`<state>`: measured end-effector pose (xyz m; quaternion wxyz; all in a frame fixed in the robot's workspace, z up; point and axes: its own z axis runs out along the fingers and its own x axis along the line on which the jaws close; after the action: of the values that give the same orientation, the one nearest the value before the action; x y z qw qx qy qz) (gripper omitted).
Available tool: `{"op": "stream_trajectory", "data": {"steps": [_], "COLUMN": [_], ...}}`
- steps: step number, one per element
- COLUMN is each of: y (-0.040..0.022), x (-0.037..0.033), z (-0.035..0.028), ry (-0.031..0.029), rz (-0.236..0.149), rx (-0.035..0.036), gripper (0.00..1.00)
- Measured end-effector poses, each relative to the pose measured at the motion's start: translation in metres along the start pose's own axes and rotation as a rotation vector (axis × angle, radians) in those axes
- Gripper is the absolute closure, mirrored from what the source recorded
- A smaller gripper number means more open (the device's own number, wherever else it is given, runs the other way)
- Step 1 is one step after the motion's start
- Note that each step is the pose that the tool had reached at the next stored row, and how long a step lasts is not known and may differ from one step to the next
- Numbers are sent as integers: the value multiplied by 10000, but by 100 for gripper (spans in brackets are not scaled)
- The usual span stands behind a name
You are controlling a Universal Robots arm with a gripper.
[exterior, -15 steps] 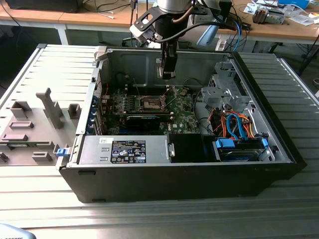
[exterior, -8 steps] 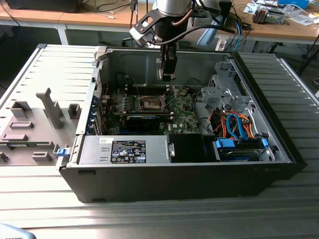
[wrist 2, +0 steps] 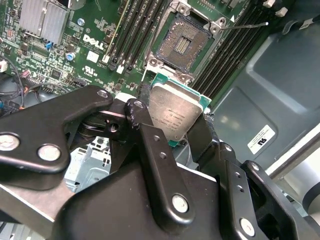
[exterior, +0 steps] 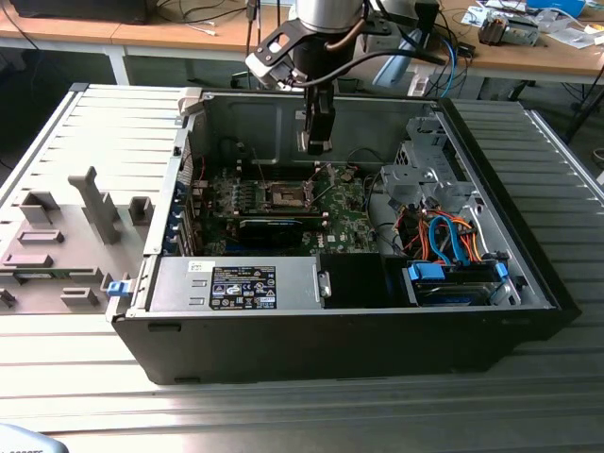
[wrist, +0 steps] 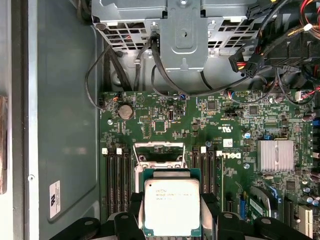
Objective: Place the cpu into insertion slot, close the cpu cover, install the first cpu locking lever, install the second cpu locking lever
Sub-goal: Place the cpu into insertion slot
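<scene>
In both wrist views my gripper [wrist 2: 173, 131] [wrist: 171, 222] is shut on the cpu [wrist 2: 175, 112] [wrist: 171, 205], a flat square chip with a silvery top and a green edge, one black finger on each side. The insertion slot [wrist 2: 182, 44] lies open on the green board, its dark centre bare and the chip held above it, slightly to one side. The exterior view has the gripper [exterior: 316, 143] hanging inside the computer case over the slot [exterior: 288, 195]. A silvery frame, apparently the cpu cover [wrist: 159, 150], stands raised at the slot's edge. A thin locking lever [wrist 2: 245, 25] sticks out, unlatched.
Black memory slots [wrist 2: 132, 35] flank the socket on both sides. A finned heat sink [wrist: 275, 155], a metal drive cage [wrist: 185, 30] and bundled cables [exterior: 444, 236] crowd the case. A power supply [exterior: 236, 283] sits at the front. A grey fixture plate [exterior: 66, 236] lies outside on the exterior view's left.
</scene>
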<state>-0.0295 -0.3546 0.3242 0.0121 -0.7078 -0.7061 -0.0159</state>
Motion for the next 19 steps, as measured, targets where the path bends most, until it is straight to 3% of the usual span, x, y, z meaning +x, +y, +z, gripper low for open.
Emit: {"op": "stream_trajectory", "data": {"steps": [19], "y": [0], "x": [-8], "z": [51], "ry": [0], "rz": [0], "rx": [0], "gripper": [45]}}
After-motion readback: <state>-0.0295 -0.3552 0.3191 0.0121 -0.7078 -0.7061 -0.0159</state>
